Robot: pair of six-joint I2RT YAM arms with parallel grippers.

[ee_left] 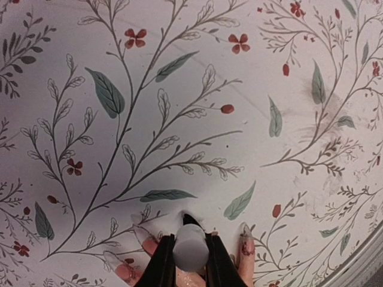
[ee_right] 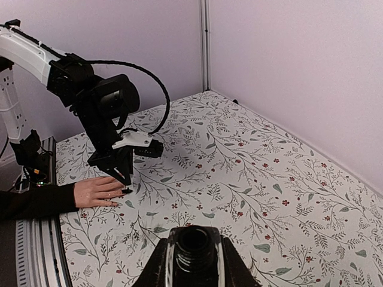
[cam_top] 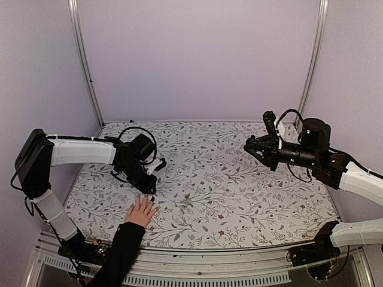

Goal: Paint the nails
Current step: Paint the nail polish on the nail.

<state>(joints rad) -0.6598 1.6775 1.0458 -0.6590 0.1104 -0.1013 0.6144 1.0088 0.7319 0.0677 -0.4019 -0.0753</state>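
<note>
Soft, even light throughout. In the left wrist view a bright patch washes out the middle of the floral tablecloth (ee_left: 197,149) while the corners dim and bend; the white cap (ee_left: 191,251) close to the lens and the nails (ee_left: 246,231) are blurred. In the right wrist view the dark bottle (ee_right: 194,254) near the lens is soft

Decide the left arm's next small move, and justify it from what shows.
Probably ease the left gripper down a touch and stroke the brush along the nail beneath: its dark tip sits at a fingertip of the hand, and the neighbouring nails look bare.
</note>
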